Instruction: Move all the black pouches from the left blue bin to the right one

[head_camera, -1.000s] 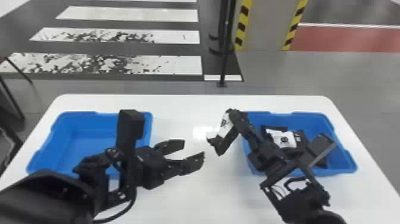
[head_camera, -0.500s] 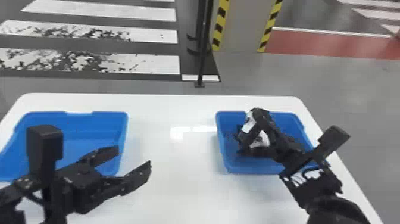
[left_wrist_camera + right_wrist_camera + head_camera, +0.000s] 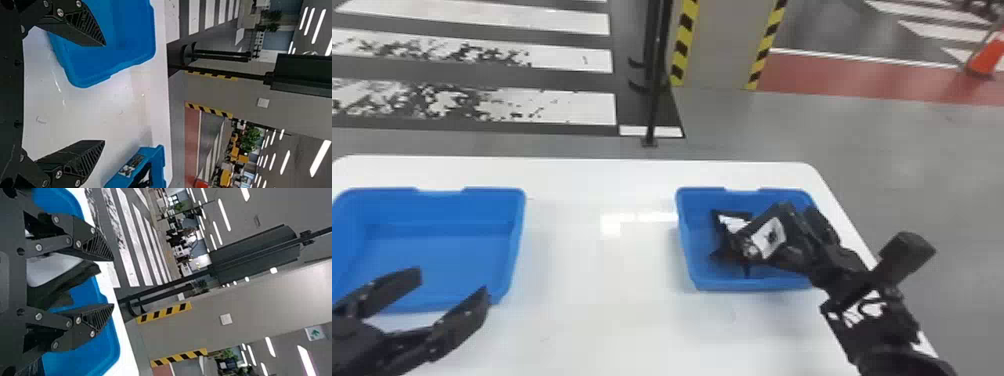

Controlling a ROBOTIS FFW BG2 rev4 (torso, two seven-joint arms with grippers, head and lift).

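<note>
Over the right blue bin [image 3: 752, 285], a black pouch [image 3: 62, 284] lies between the parted fingers of the right end effector [image 3: 113, 282] and could be dragged out if one snags it on withdrawal, while the left end effector [image 3: 452, 281] hangs spread.

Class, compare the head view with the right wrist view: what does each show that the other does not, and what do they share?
Head view's own: the left blue bin, the left gripper with its fingers apart, and an orange cone on the floor.

Right wrist view's own: ceiling lights and a green-and-white sign.

Shared: the right blue bin, the right gripper, black pouch material by that gripper, the white table, the crossing stripes and the pillar with yellow-and-black edges.
</note>
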